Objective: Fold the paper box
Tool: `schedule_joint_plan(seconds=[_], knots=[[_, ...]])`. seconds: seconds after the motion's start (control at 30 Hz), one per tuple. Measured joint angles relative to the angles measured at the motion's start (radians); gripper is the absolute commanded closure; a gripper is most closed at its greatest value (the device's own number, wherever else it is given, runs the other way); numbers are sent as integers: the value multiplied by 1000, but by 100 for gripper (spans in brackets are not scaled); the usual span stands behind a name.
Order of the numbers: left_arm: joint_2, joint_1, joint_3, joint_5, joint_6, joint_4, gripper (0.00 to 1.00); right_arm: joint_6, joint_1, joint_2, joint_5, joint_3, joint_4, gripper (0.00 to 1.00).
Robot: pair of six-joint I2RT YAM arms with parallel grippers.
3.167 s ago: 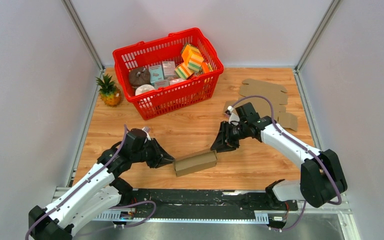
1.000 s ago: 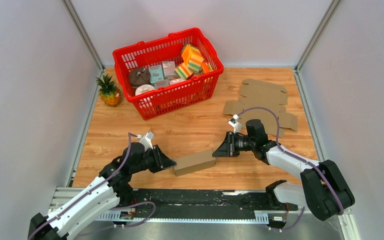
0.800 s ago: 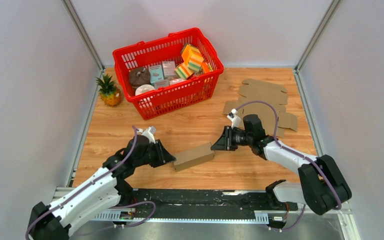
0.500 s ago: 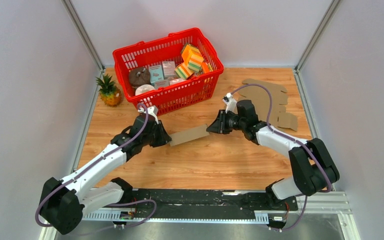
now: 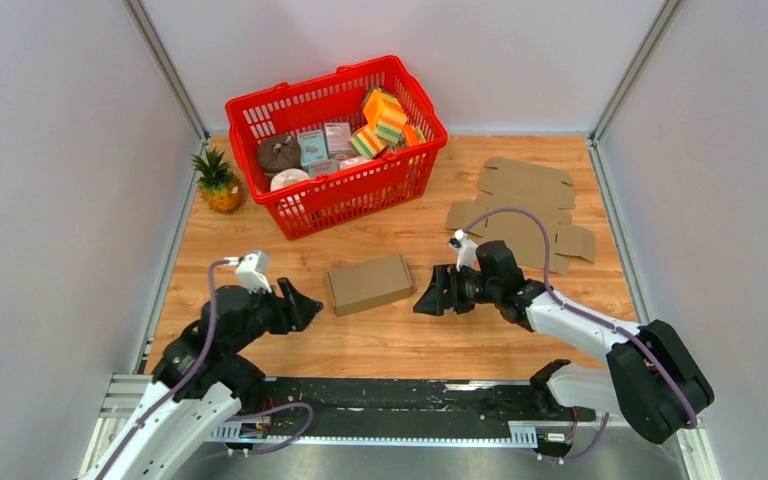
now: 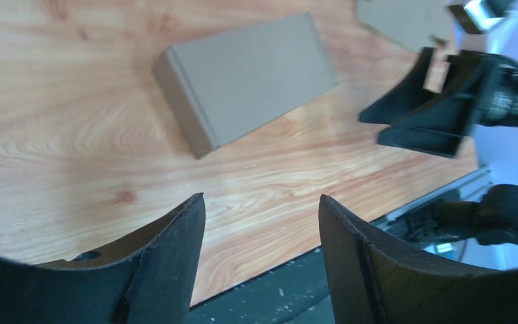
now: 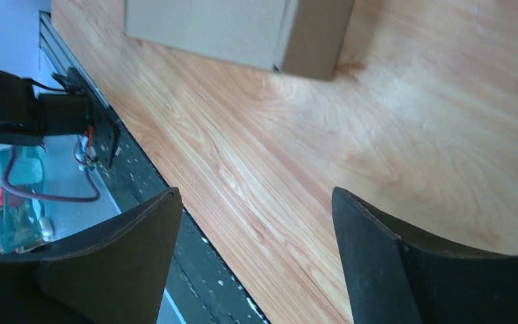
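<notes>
Beside the closed cardboard box (image 5: 368,283), our left gripper (image 5: 304,303) (nine o'clock) and right gripper (image 5: 425,298) (three) gape empty; we best close in on it.

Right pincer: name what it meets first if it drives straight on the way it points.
Probably the folded box, just ahead of the right pincer; depth is unclear, so possibly the table first.

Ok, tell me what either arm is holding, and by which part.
Nothing: both arms' jaws stand open, clear of the folded box lying between them.
</notes>
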Motion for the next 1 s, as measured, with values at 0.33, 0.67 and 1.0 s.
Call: schedule_joint_plan(seconds=[0.33,0.67,1.0], knots=[[256,0,207,82,57,-10,45,-8,-1,323,55,398,-46,36],[80,-1,251,56,90,-153,44,140,164,502,221,415,85,59],[28,-1,358,34,127,-265,44,559,493,772,406,650,242,58]])
